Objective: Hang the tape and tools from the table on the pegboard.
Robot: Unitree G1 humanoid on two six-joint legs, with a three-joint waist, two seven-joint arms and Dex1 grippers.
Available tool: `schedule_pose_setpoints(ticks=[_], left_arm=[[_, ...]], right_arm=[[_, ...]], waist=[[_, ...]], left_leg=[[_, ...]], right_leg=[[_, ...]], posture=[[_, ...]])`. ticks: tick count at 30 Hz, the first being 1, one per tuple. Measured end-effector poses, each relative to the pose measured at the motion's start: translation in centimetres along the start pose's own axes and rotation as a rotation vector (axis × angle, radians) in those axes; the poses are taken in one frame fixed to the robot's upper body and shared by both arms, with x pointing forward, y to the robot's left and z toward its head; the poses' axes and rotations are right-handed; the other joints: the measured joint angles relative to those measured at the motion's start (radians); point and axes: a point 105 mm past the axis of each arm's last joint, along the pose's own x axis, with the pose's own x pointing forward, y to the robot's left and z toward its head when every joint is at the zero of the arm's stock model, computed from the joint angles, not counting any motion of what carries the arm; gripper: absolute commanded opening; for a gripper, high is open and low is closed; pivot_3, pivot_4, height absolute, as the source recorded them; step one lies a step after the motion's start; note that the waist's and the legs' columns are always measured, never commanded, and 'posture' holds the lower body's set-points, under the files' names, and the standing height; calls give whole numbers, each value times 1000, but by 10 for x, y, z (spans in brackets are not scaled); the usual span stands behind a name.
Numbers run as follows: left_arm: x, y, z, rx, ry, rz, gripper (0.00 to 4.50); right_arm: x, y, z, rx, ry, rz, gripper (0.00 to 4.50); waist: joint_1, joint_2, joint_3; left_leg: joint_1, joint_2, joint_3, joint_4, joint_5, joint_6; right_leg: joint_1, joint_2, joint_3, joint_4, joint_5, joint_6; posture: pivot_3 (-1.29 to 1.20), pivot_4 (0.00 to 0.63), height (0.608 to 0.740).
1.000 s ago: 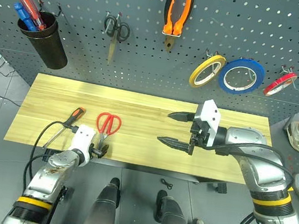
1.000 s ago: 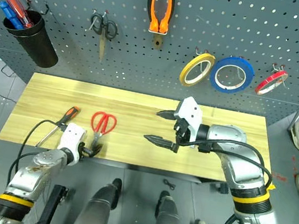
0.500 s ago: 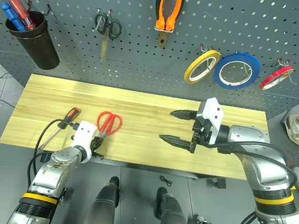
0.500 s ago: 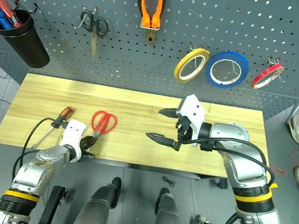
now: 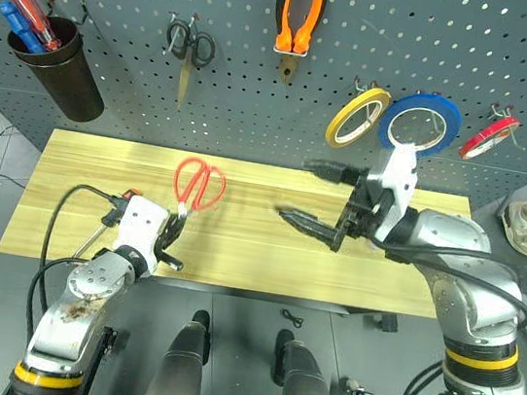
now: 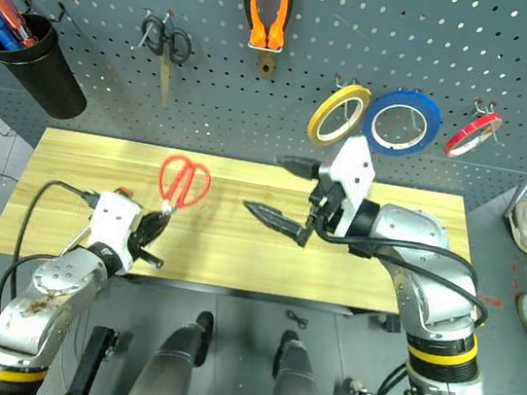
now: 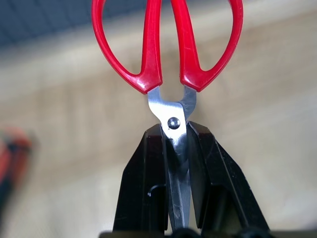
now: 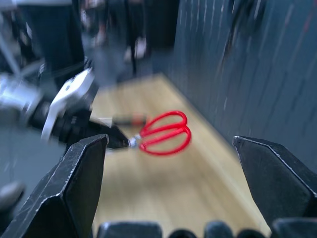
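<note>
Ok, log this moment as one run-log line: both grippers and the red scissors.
left gripper: shut on red-handled scissors by the blades, held over light wooden table | right gripper: open, empty | slim black-and-orange screwdriver: on table

Left end effector [image 7: 178, 163] clamped shut, raised; right end effector [image 5: 320, 198] spread wide, pointing left.

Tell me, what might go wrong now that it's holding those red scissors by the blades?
The left hand pinches the red scissors only by the thin blades, handles far out front, so they could swivel or slip out. The screwdriver lies right beside that arm and might get knocked off the table. The open right hand hangs close by, so the two could bump.
</note>
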Motion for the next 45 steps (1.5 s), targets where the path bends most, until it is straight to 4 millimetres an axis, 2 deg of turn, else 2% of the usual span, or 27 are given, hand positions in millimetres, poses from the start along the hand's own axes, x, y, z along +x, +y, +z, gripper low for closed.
schedule_pose_setpoints(ticks=[4, 7, 13, 17, 31, 33, 36, 40, 41, 43, 45], left_arm=[[-14, -3, 35, 96, -142, 43, 101], [-18, 8, 74, 169, -276, 131, 101], [-17, 26, 121, 256, -435, 264, 101], [-13, 30, 121, 240, -426, 293, 101], [30, 23, 84, 117, -270, 213, 101], [35, 22, 80, 96, -254, 199, 1121], [38, 21, 81, 88, -258, 186, 2378], [37, 22, 78, 90, -257, 188, 4215], [35, 23, 75, 91, -250, 190, 4394], [33, 26, 64, 91, -214, 201, 4394], [28, 33, 49, 93, -160, 217, 4394]], right_arm=[[6, -9, 39, -6, -145, -42, 4500], [8, -22, 72, -30, -234, -79, 4500], [15, -27, 97, -21, -309, -53, 4500], [17, -31, 95, -4, -304, -54, 4500], [20, -36, 86, -3, -254, -77, 4500], [19, -38, 86, -7, -248, -88, 4500], [18, -38, 83, -10, -235, -91, 4500], [11, -36, 70, -1, -188, -86, 4500], [10, -35, 63, 9, -168, -80, 4500], [8, -31, 47, 27, -110, -59, 4500], [5, -21, 20, 59, -11, -23, 4500]], waist=[[1, 0, 0], [8, -1, -1], [21, -2, -2], [23, -2, -3], [22, -2, -3], [22, -2, -3], [21, -2, -3], [21, -2, -3], [21, -2, -3], [19, -2, -3], [20, -2, -3]], left_leg=[[0, 0, 0, 0, 0, 0], [0, 0, 0, 0, 0, 0], [-1, -1, 0, 1, 0, 0], [-1, -1, 0, 1, 0, 0], [-1, -1, -1, 3, 1, 0], [-1, -1, -1, 4, 1, 0], [-1, -1, -1, 4, 1, 0], [-1, -1, -1, 4, 1, 0], [-1, -1, -1, 4, 1, 0], [0, -1, -1, 4, 1, 0], [1, -1, -1, 4, 1, 0]], right_leg=[[0, 0, 0, 0, 1, -1], [0, 1, -1, 0, 1, -1], [1, 1, 0, -1, 4, 3], [1, 1, 0, 0, 6, -1], [1, 1, -1, 2, 7, -2], [1, 1, -1, 2, 8, -3], [1, 1, -1, 3, 8, -3], [1, 1, -1, 3, 8, -3], [2, 1, -1, 3, 8, -3], [2, 1, -1, 3, 8, -3], [2, 1, -1, 4, 8, -3]], posture=[[125, 334, 740], [136, 327, 740], [141, 313, 740], [143, 309, 740], [95, 311, 740], [89, 314, 740], [92, 321, 740], [97, 336, 740], [98, 341, 740], [111, 353, 740], [129, 366, 740]])
